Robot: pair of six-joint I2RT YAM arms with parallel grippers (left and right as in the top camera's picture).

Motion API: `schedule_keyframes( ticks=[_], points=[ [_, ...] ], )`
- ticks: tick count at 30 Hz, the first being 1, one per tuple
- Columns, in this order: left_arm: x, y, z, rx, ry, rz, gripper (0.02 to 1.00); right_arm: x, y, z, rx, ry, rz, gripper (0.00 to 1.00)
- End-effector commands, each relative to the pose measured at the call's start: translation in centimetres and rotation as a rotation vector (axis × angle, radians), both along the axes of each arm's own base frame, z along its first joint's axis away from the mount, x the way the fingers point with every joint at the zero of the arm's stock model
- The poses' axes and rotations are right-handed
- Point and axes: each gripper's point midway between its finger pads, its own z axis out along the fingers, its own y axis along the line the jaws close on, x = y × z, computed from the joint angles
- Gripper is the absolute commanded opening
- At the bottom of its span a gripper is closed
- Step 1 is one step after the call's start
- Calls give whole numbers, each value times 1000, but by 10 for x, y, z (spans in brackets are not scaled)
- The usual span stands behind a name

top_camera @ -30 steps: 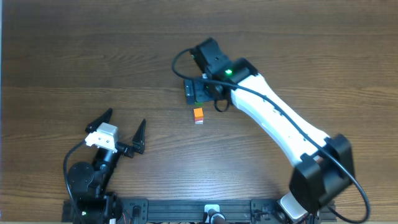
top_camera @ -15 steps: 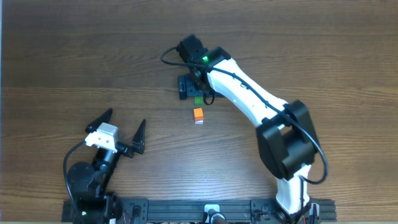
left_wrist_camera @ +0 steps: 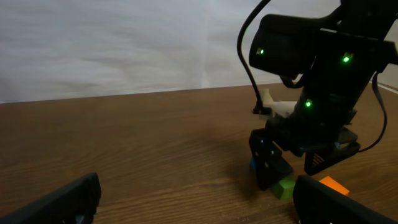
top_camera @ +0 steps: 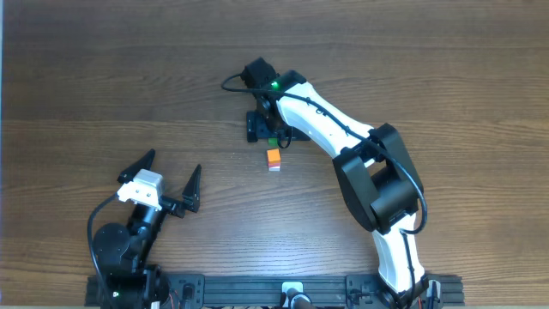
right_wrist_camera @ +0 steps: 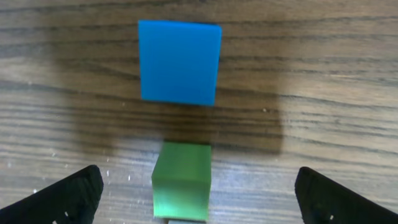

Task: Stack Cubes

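My right gripper (right_wrist_camera: 198, 179) is still moving, low over the dark brown wooden table (top_camera: 103, 69), a bit past the middle. Its fingers (right_wrist_camera: 62, 198) are spread wide with nothing pinched. The small bright green cube (right_wrist_camera: 182, 182) sits right in the gap between them, roughly centred and clear of both sides. It rests flat on the wood.

Just beyond it, on the side away from my wrist, is the plain blue cube (right_wrist_camera: 180, 62). There's a strip of shadowed wood between the two, so they're near each other but not touching.

Looks-wise, the green cube is a clean little block with crisp edges, lined up pretty squarely with the grain. Its top is a brighter green and the face toward my camera is darker. The blue cube is a solid, even blue, and from above it reads as a neat square turned very slightly off the grain.

From overhead, on the side toward my bases, there's a small orange cube (top_camera: 274, 155) near the green one. A little white block (top_camera: 274, 166) shows at the orange cube's near edge. I honestly can't tell from up there whether the orange one sits on top of the white one or just beside it.

My left gripper (top_camera: 174, 163) is back by its own base on the left, jaws splayed open and empty. It's well apart from all the cubes.
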Motion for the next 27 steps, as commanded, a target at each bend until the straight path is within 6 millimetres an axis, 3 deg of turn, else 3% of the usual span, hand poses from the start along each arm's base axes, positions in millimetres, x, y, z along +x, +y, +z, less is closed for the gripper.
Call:
schedule_keyframes(
  ticks=[1, 7, 24, 27],
  points=[
    [-1, -3, -1, 11, -4, -16, 996, 7, 0, -7, -11, -5, -13, 941],
    [-1, -3, -1, 11, -4, -16, 998, 6, 0, -10, -15, 1, -13, 855],
    [-1, -3, -1, 11, -3, -16, 998, -1, 9, -10, -9, 7, 12, 347],
    [-1, -3, -1, 11, -4, -16, 998, -3, 12, -10, -5, 9, 17, 323]
  ],
)
